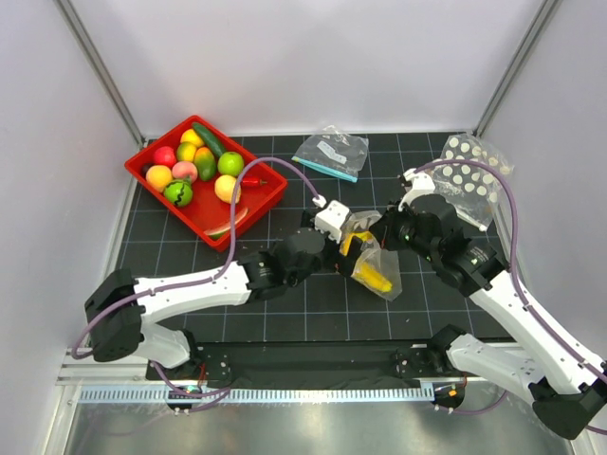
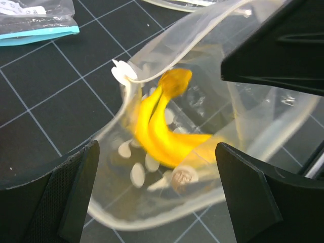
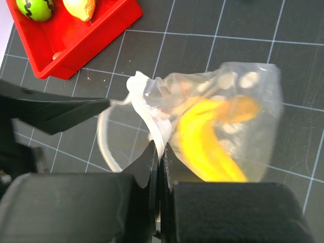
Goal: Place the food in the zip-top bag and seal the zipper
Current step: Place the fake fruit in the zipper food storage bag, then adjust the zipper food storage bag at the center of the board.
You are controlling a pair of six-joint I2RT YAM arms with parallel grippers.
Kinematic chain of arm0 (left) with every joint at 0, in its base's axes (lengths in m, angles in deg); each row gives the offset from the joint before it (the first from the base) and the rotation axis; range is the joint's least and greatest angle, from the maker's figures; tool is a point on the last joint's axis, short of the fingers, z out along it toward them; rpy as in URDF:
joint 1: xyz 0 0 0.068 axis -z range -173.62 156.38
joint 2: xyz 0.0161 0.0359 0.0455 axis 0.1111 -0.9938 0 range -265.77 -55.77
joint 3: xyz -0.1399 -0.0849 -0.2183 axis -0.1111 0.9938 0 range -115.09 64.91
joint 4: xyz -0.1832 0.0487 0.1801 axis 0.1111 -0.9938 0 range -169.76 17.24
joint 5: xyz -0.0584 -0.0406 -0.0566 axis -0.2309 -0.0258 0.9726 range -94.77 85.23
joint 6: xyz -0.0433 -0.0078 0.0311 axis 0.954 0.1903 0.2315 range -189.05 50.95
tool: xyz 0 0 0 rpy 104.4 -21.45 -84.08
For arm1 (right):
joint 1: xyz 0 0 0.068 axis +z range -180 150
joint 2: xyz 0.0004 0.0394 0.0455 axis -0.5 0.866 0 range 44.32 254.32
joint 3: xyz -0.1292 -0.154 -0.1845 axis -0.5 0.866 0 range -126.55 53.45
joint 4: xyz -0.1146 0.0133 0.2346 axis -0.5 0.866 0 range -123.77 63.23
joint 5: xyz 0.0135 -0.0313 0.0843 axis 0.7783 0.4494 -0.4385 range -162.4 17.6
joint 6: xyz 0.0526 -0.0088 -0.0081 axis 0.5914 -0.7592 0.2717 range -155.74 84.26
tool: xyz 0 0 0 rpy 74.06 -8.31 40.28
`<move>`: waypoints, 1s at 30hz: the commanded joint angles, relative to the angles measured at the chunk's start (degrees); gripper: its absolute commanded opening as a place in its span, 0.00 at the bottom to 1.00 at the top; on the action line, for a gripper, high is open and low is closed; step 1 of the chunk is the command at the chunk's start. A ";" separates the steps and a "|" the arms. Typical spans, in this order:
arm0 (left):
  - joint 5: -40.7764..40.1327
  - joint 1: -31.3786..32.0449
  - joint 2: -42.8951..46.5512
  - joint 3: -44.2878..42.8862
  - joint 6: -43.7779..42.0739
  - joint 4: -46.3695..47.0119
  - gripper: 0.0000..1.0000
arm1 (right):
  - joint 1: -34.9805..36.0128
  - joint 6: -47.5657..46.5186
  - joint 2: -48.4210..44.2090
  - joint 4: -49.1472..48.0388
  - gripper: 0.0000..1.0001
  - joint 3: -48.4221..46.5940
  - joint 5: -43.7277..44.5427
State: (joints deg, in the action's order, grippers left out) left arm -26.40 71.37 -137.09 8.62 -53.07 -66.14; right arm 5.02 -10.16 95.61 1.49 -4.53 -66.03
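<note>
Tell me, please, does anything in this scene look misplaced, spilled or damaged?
Nothing looks spilled or damaged. The only untidy thing is the zip-top bag: it is crumpled, its mouth gapes open, and the right gripper pinches its rim. The bananas sit inside it.

left arm (image 1: pixel 190 289) and right arm (image 1: pixel 517 318) in white shells with black joints, mauve cable (image 1: pixel 285 163) looping along each, matte black wedge-shaped fingers (image 2: pixel 61 197)

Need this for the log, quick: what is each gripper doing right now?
Left gripper: open, holding nothing.
Right gripper: shut on the rim of the zip-top bag.
</note>
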 commanded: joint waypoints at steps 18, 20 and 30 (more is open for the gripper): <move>19.32 -17.52 15.93 9.88 23.03 -4.07 0.99 | -0.05 -0.10 -1.37 -4.77 0.01 1.20 2.86; 20.48 -17.62 14.97 10.06 24.18 -3.98 0.92 | -0.13 0.08 -1.28 -4.77 0.01 1.20 2.95; 29.36 -17.53 9.61 10.68 27.25 -0.55 0.71 | -0.13 0.17 -0.66 -4.86 0.01 1.37 2.95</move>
State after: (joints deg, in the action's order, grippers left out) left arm -1.28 53.67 -125.50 18.87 -27.67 -70.27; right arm 5.02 -10.11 95.56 0.38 -2.69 -63.98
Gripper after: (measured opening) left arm 0.732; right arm 0.043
